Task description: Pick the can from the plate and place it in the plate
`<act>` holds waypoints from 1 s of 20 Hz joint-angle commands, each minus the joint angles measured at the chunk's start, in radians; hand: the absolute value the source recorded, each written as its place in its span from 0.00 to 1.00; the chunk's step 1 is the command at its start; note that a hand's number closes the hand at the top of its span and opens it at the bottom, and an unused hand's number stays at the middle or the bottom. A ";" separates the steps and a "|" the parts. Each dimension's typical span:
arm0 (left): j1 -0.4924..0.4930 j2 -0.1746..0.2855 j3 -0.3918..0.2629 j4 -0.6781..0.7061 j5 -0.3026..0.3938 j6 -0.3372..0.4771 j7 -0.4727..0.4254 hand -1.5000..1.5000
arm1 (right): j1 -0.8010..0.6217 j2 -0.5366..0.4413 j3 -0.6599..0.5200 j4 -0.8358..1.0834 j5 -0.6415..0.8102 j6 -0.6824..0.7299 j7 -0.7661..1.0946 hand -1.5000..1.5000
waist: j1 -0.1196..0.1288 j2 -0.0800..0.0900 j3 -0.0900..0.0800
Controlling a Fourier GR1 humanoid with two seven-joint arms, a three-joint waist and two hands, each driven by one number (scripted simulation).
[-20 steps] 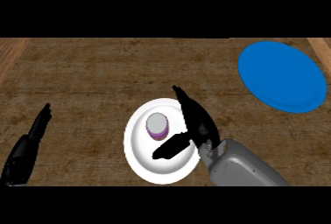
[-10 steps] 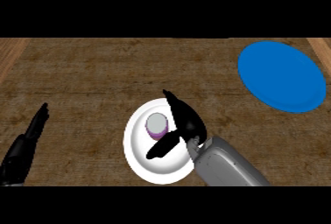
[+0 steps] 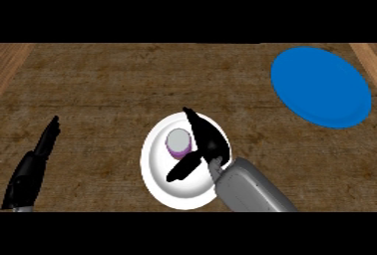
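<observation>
A small can [image 3: 177,142] with a grey top and purple side stands upright on the white plate [image 3: 159,177] near the counter's front middle. My right hand [image 3: 207,143] is over that plate, right next to the can. Its fingers stretch straight along the can's right side and its thumb points down-left below the can, so the hand is open around it. A blue plate [image 3: 320,87] lies at the back right with nothing on it. My left hand [image 3: 35,162] rests open at the left edge, fingers up.
The counter top [image 3: 95,89] is dark wood grain, with lighter wooden strips along its left and right borders.
My right hand has slid left across the white plate and now sits against the can's right side. The can, both plates and my left hand have stayed put.
</observation>
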 commanded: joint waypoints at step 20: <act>0.042 -0.040 0.094 -0.009 -0.037 -0.040 -0.010 0.50 | 0.070 -0.783 -0.221 0.266 0.037 0.139 -0.525 1.00 | -0.070 0.016 0.006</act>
